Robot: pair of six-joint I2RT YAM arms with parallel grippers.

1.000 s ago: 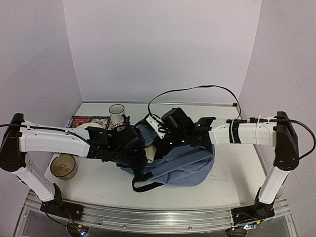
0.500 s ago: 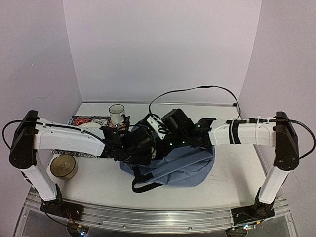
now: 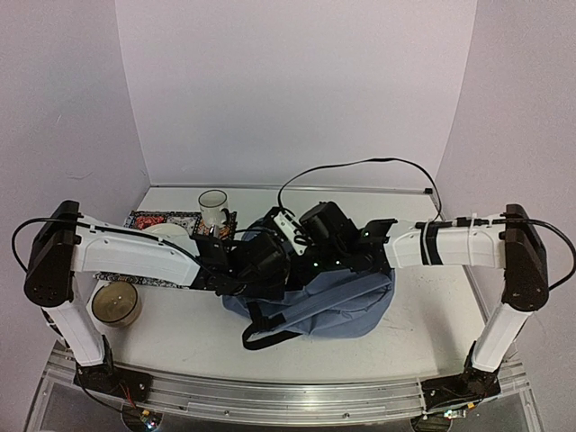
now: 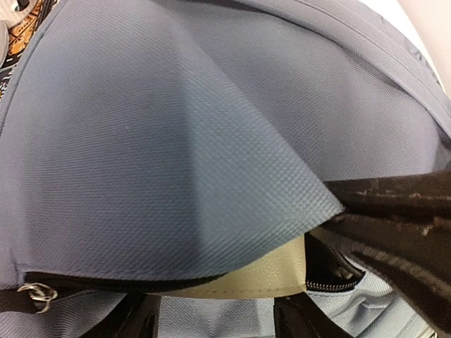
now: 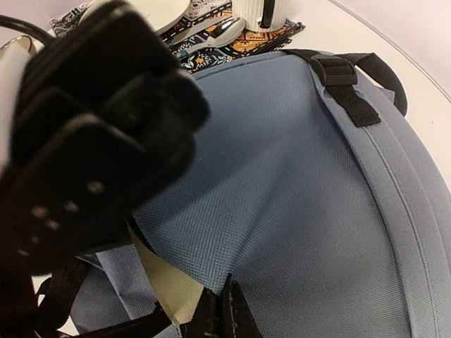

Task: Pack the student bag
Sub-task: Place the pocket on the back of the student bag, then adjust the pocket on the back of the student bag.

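Note:
The blue-grey student bag (image 3: 342,301) lies at mid-table with its opening facing left. My right gripper (image 5: 224,308) is shut on the edge of the bag's upper flap (image 5: 232,211) and holds it lifted. My left gripper (image 4: 215,318) sits at the mouth of the opening, its fingers (image 4: 134,320) spread apart with only the bag's lower fabric between them. Just beyond them a cream, leather-like flat item (image 4: 282,274) lies inside the bag under the flap. From above, both gripper heads (image 3: 270,265) meet at the bag's left end.
A patterned placemat (image 3: 148,220) at back left carries a white mug (image 3: 214,209), a white plate (image 3: 162,232) and a spoon (image 5: 222,28). A round tan container (image 3: 115,302) stands near the left arm. A black cable (image 3: 360,162) arcs over the back of the table.
My left gripper moved right into the bag's opening with the cream item, then its jaws spread; the item now rests inside. The right gripper kept hold of the flap.

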